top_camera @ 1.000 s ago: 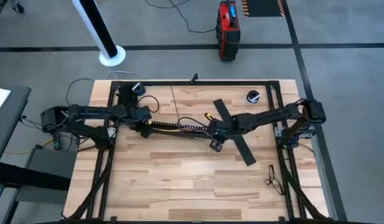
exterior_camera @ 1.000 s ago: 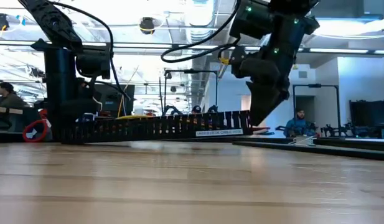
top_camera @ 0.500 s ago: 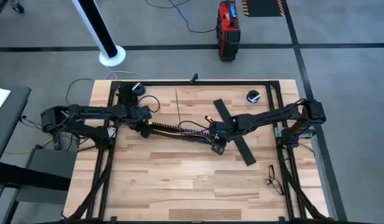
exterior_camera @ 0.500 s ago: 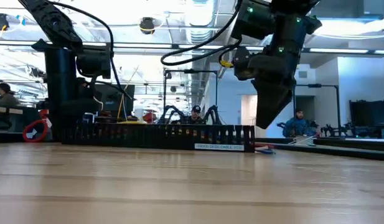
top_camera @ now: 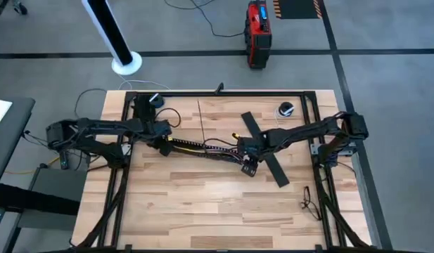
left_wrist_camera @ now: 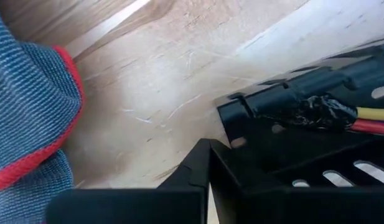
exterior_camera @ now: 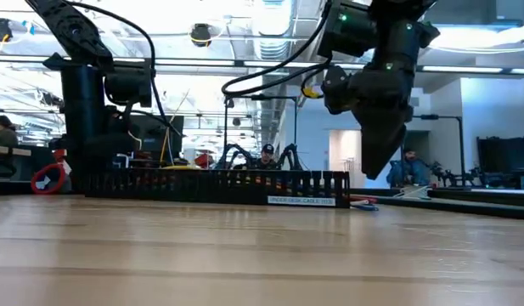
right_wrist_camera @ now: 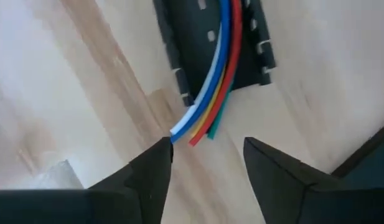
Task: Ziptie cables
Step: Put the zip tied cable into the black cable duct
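Two grippers at work: right gripper [right_wrist_camera: 207, 165] spread and empty, just past loose cable [right_wrist_camera: 216, 74] ends poking from channel [top_camera: 202, 147]; cables running lengthwise toward left gripper [top_camera: 159, 139], low on far end, grip impossible to tell. Right arm nearer.

Wooden tabletop [top_camera: 202, 204], black frame at edges. On it: slotted black channel [top_camera: 202, 149] mid-table holding cables [top_camera: 215, 147]; flat black strip [top_camera: 264, 149] diagonal toward right edge; small round object [top_camera: 285, 109] near far right corner.
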`<state>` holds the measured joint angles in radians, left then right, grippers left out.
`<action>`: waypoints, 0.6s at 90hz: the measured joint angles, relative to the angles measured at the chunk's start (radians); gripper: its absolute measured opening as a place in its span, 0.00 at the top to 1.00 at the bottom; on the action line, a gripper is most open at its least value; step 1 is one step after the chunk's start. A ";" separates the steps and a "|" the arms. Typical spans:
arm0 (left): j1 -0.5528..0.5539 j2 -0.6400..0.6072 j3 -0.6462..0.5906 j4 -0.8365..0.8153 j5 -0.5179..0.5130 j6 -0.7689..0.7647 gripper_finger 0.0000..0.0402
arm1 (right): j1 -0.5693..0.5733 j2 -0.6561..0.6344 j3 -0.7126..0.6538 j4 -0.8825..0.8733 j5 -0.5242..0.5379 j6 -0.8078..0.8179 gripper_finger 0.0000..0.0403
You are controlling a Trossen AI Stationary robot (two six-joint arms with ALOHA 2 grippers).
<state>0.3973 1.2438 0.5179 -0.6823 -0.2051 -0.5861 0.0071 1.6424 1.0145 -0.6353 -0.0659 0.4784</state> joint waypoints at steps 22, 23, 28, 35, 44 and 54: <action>0.000 0.002 0.004 0.025 -0.053 0.032 1.00 | 0.014 0.000 0.000 -0.058 -0.021 -0.042 0.76; 0.000 0.002 0.006 0.027 -0.060 0.032 1.00 | 0.015 0.000 0.000 -0.064 -0.021 -0.043 0.77; -0.001 0.002 0.021 0.030 -0.092 0.031 1.00 | 0.022 0.000 0.000 -0.096 -0.020 -0.046 0.84; -0.005 0.002 0.046 0.024 -0.118 0.037 1.00 | 0.033 0.000 0.000 -0.142 -0.016 -0.055 0.94; -0.005 0.002 0.087 0.021 -0.134 0.071 1.00 | 0.049 0.000 0.000 -0.181 -0.016 -0.069 0.98; -0.004 0.001 0.127 0.028 -0.136 0.121 1.00 | 0.064 0.000 0.000 -0.190 0.004 -0.069 0.98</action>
<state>0.3931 1.2449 0.6445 -0.6548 -0.3408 -0.4656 0.0706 1.6424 1.0145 -0.8258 -0.0624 0.4098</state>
